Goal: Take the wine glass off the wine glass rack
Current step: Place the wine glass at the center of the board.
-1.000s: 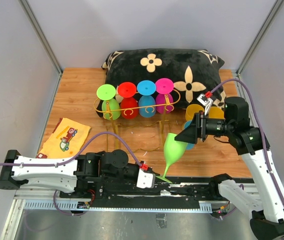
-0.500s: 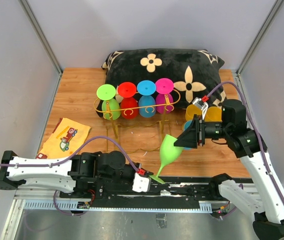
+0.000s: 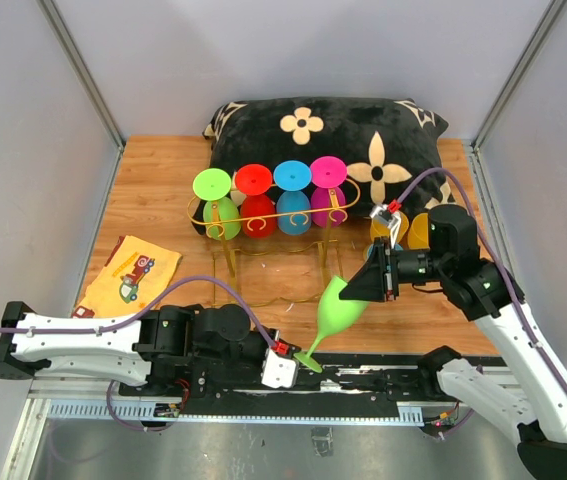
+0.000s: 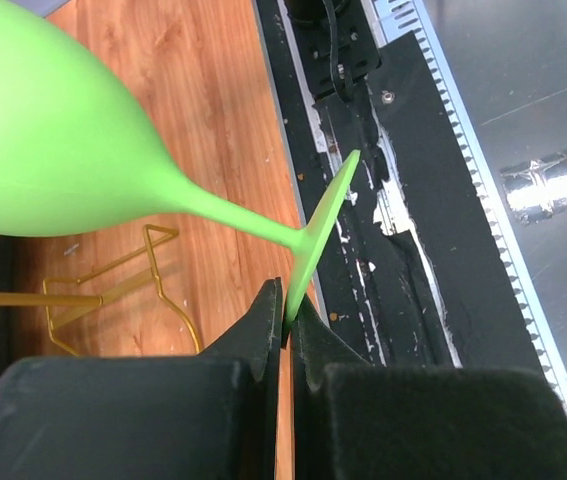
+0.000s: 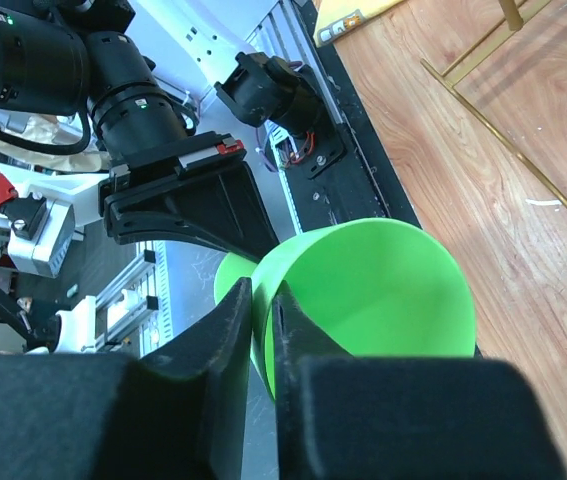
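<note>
Closing of the right gripper (image 5: 261, 300) onto what looks like the rim of the green wine glass (image 3: 343, 303), while the left gripper (image 4: 285, 315) pinches its foot, leaves it mid-air, already off the gold rack (image 3: 230, 258).

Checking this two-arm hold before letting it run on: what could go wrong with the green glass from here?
1. The left gripper pinches only the thin edge of the green wine glass at its foot; the tilted glass could pivot or slip out.
2. The right gripper is clamped on the bowl's rim, so mismatched arm motion might strain the stem.
3. The wine glass rack stands close behind; a swing could catch its legs.
</note>
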Controlling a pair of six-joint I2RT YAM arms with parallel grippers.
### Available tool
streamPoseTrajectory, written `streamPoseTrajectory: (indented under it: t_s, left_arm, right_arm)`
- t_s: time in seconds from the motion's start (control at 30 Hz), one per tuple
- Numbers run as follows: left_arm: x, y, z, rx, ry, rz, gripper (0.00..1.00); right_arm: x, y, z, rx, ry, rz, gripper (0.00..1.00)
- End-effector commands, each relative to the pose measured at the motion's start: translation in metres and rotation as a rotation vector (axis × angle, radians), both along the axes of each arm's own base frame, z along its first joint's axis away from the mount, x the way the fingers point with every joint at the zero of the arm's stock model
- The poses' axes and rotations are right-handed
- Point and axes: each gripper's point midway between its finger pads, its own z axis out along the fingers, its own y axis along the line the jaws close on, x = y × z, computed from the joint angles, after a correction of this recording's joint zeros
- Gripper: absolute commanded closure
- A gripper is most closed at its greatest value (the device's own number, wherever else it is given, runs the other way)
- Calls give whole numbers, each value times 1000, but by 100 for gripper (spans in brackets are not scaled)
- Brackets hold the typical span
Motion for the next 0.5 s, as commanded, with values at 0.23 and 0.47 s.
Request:
streamPoseTrajectory:
  t_s: [0.23,0.47]
  left_arm:
    - [21,-7,24,-106,5,137,75]
    - [19,-9,39,-193,33,139,41]
  right_arm:
    - [-18,-2,7,22,7,12,99]
    - [-16,-16,-6,-90,-11,-78,99]
